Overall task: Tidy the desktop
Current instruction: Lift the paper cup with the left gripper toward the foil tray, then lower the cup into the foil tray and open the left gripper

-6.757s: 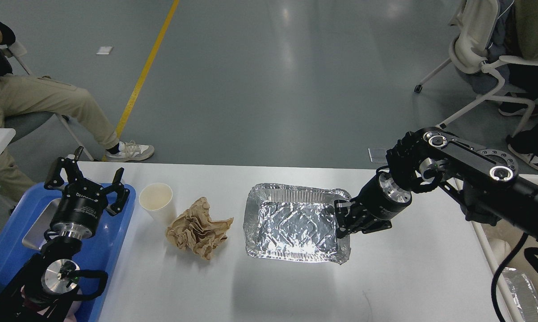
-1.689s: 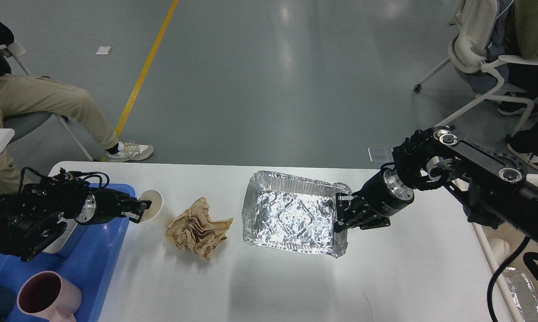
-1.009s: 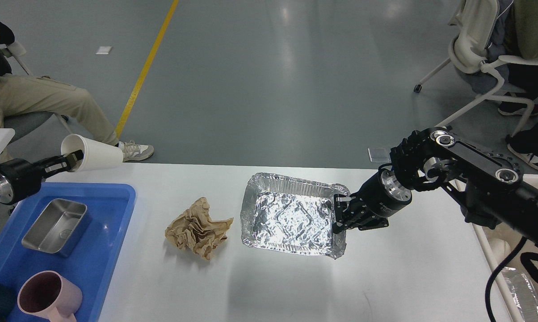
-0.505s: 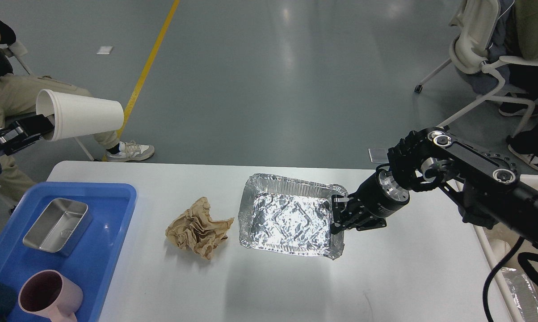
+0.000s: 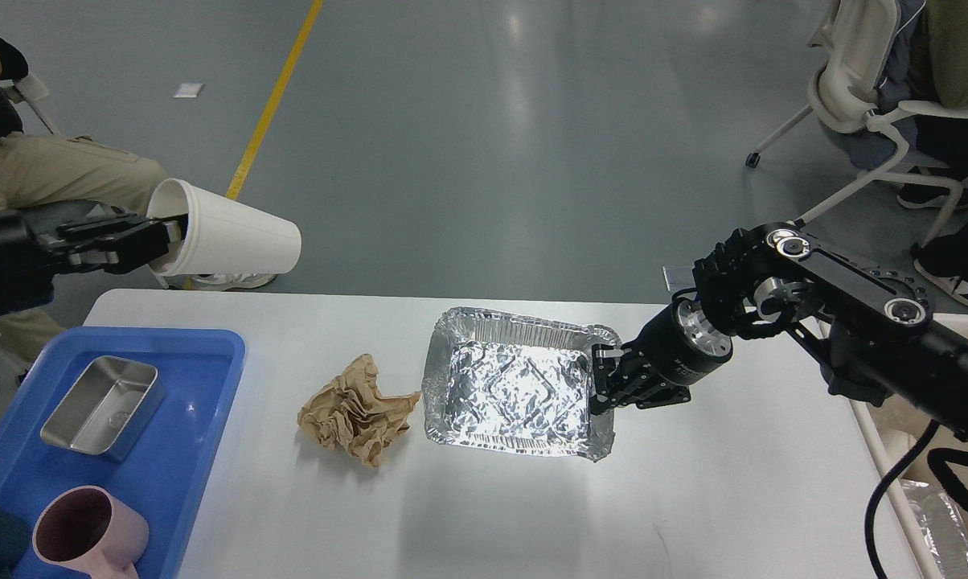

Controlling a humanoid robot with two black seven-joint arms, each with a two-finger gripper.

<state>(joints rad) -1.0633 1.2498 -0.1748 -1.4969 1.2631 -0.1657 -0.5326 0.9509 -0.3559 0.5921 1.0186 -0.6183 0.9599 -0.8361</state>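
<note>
Crumpled paper lies between both arms, nearer our left.
Our left end effector pinches the paper cup rim; our right end effector clamps the foil tray edge in the air above the worktop, the brown paper wad just beside the tray's left side.

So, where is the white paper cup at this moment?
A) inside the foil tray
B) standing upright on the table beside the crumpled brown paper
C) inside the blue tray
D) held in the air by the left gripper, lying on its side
D: the left gripper holds the white paper cup by its rim, on its side, above the far left edge of the table, away from the crumpled brown paper.
</note>
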